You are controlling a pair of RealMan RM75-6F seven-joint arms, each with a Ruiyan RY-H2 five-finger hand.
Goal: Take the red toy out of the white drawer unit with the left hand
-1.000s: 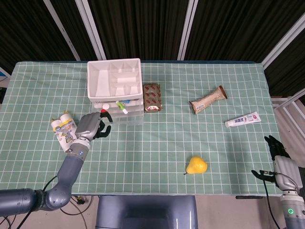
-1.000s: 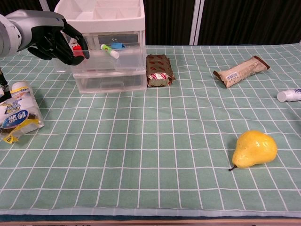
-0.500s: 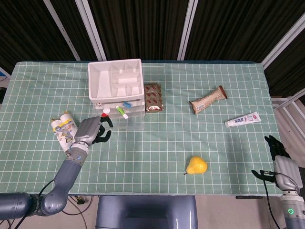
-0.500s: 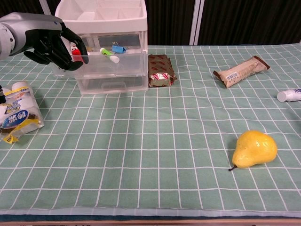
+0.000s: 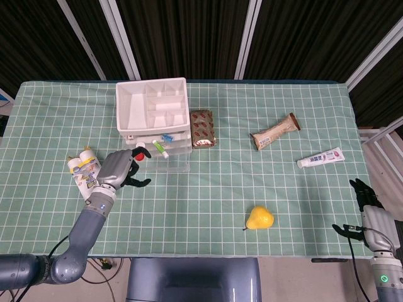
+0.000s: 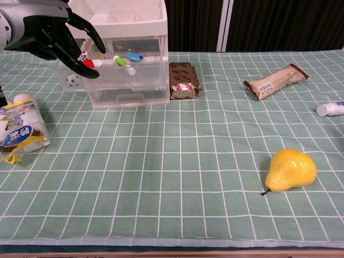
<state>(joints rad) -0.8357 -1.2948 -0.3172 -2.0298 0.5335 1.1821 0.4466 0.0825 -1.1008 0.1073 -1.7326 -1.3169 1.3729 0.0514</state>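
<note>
Chest view, taken nearest first, shows a yellow pear [image 6: 290,170] on the green checked tablecloth [image 6: 177,161] and a packet of small bottles [image 6: 20,131] at the left edge, neither touched. Behind them the left hand [image 6: 51,35] hangs at the open top drawer [image 6: 110,72] of the white drawer unit [image 6: 121,51], its fingers reaching down with the red toy [image 6: 88,63] at their tips. Half a second ago the hand sat lower and curled tightly over that corner; now it has risen and its fingers have loosened, and a small black-and-white ball [image 6: 72,80] shows in the drawer's front corner where the hand had covered it. The toy looks loose, though I cannot be sure the fingers are fully clear of it. A marker [image 6: 124,63] and a blue clip [image 6: 135,55] lie further along the drawer. I judge the release just begun, with the toy staying in the drawer. Head view shows the right hand [image 5: 366,207] idle by the table's near right corner, its fingers partly spread and holding nothing.
</note>
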